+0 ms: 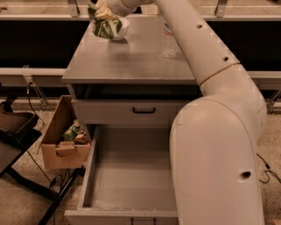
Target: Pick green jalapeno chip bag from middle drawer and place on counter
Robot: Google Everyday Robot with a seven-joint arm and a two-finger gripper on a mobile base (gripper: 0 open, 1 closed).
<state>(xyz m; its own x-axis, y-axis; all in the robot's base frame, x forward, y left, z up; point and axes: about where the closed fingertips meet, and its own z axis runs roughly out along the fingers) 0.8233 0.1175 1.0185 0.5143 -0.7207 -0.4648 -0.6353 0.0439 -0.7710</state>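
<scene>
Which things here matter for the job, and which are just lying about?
Job: crinkly green chip bag, under the gripper at back left; flat grey counter; open grey metal drawer.
Lying about: white bowl; clear plastic bottle; brown cardboard box of packets.

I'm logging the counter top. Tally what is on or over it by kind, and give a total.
Chip bag: 1, just let go by the gripper over the back left of the counter
Bowl: 1
Bottle: 1
Total: 3
</scene>
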